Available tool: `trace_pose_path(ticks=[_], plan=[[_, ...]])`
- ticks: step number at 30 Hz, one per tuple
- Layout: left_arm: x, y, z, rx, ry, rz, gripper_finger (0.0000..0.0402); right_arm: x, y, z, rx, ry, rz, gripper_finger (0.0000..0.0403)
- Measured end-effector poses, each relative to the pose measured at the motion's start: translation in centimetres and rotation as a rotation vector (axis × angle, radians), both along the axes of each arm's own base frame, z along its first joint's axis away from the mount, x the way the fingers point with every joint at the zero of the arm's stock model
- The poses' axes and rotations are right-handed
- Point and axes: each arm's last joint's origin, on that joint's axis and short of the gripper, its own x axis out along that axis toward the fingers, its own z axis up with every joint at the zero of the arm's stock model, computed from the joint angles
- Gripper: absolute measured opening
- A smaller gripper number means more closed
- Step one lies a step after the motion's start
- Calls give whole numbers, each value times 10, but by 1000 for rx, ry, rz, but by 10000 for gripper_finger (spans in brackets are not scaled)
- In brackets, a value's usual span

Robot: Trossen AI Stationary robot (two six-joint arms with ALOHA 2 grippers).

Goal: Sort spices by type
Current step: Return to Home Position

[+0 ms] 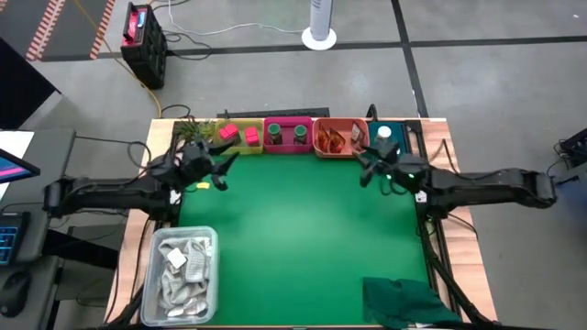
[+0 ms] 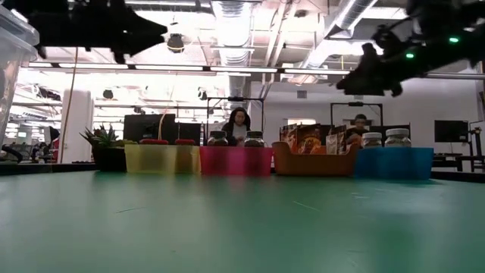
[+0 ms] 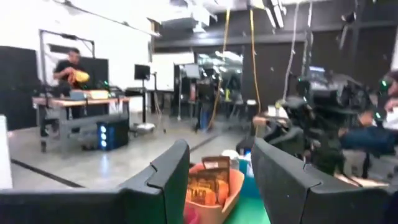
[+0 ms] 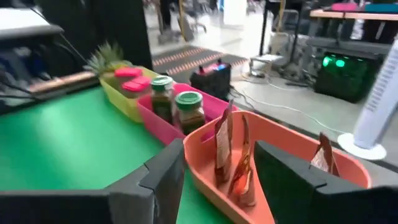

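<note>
Four trays stand in a row along the table's far edge. The yellow tray [image 1: 237, 137] holds two pink boxes [image 4: 132, 78]. Two dark green jars [image 4: 179, 107] stand upright in the pink tray [image 1: 286, 136]. Orange-brown packets [image 4: 231, 155] lean in the orange tray [image 1: 337, 139]. Two white-capped jars [image 2: 385, 139] stand in the teal tray [image 2: 394, 162]. My left gripper [image 1: 223, 165] hovers open just before the yellow tray. My right gripper [image 1: 365, 167] hovers open just before the orange tray [image 4: 280, 140]. Both are above the mat and hold nothing.
A clear tub of mostly grey-white cloth items stands at the near left corner, and a folded green cloth [image 1: 405, 299] lies at the near right. A small plant [image 1: 191, 131] is left of the yellow tray. The green mat [image 1: 303, 229] lies open between. People sit in the room beyond.
</note>
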Motion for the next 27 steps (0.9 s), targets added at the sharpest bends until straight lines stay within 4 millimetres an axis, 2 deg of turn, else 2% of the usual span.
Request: trace_pose_path(ticks=[5, 12, 27], plan=[[-15, -2, -9, -18, -26, 40, 162, -25, 13, -12, 3, -95, 46, 214], [-22, -7, -35, -103, 25, 33, 162, -49, 20, -14, -7, -125, 78, 201], [-39, -13, -48, -176, 83, 53, 162, -83, 24, -16, -53, -125, 80, 170]])
